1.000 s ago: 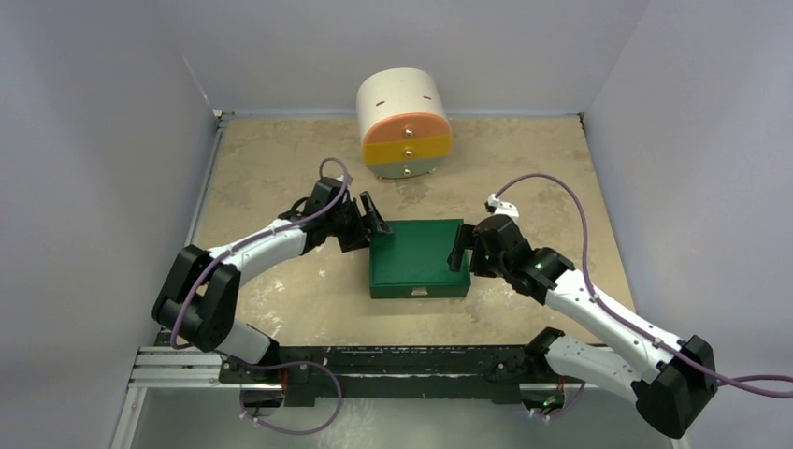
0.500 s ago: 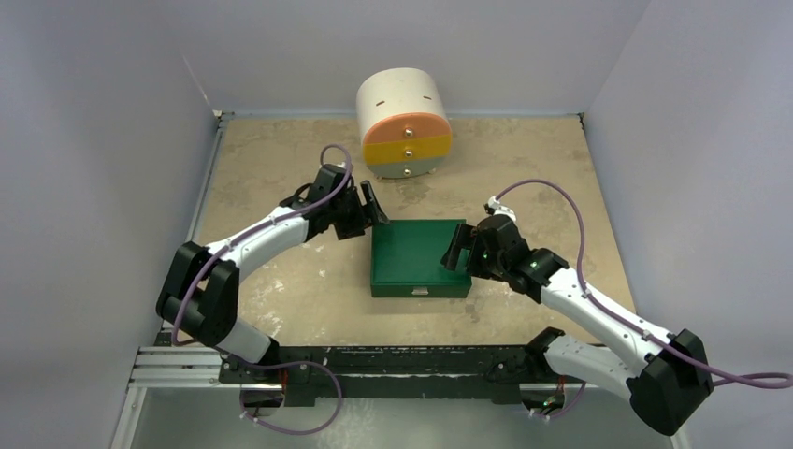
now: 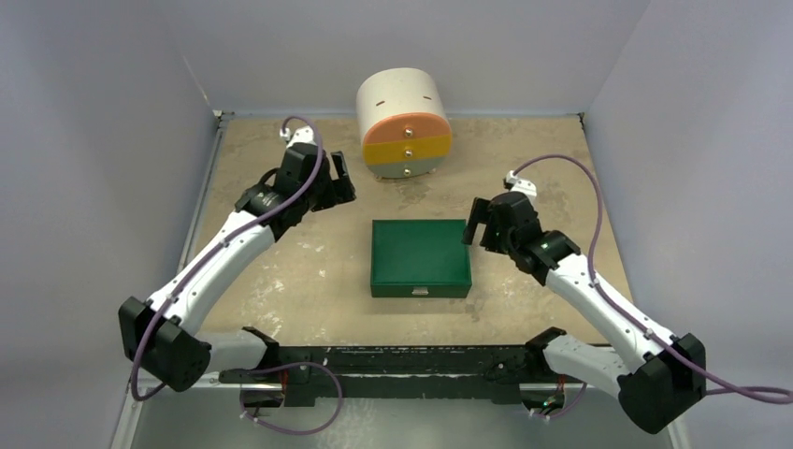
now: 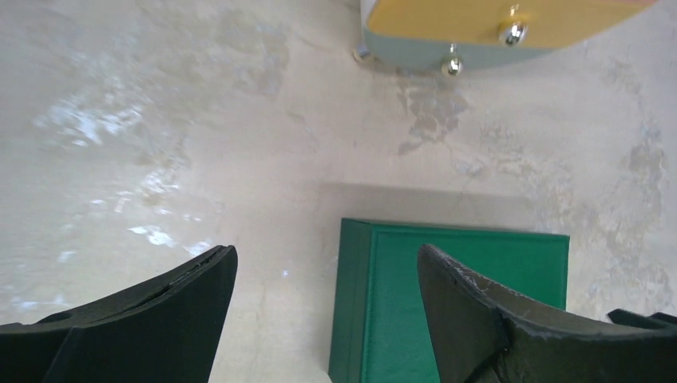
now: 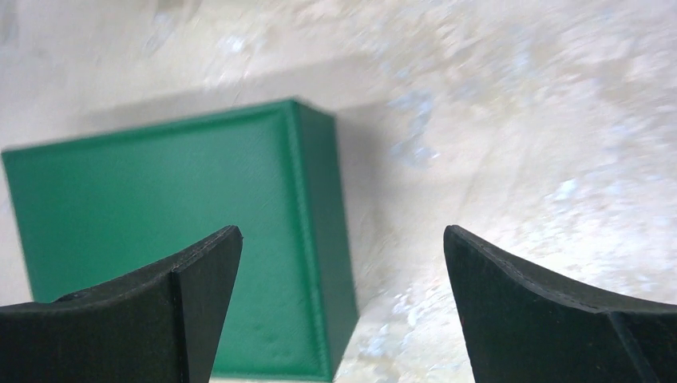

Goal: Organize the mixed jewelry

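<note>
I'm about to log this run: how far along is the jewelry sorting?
Looks done: the green box lies shut and the drawer chest has all drawers closed; no loose jewelry shows on the table. In hand: nothing, the left gripper and right gripper are both open and empty, clear of the box. Left: nothing visible, though contents are hidden.

Left hand (image 3: 341, 180), right hand (image 3: 476, 223) off box (image 3: 419, 253)

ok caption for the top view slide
Closed green box on the table, open left gripper and right gripper off to either side, drawer chest behind.
</note>
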